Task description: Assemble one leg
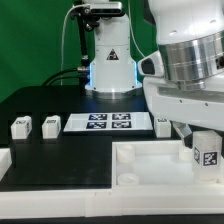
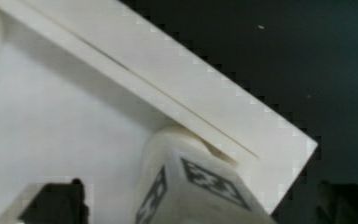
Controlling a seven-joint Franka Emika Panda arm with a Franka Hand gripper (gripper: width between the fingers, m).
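You have four legs on count. One leg (image 1: 20, 127) and a second leg (image 1: 50, 125) sit side by side at the exterior frame's left. A third leg (image 1: 163, 124) lies just off the right end of the single marker board (image 1: 108, 122), and the fourth leg (image 1: 207, 156) (image 2: 197, 185) stands upright at lower right. One large white tray-like part (image 1: 140, 172) (image 2: 69, 120) spans the lower frame and has only that fourth leg inside its outline, near a corner; you cannot tell whether it rests on the surface. The one gripper (image 1: 204, 148) (image 2: 197, 208) straddles this leg with jaws spread wide. Its dark fingers (image 2: 51, 203) stand clear on both sides in the wrist view, clamping nothing.
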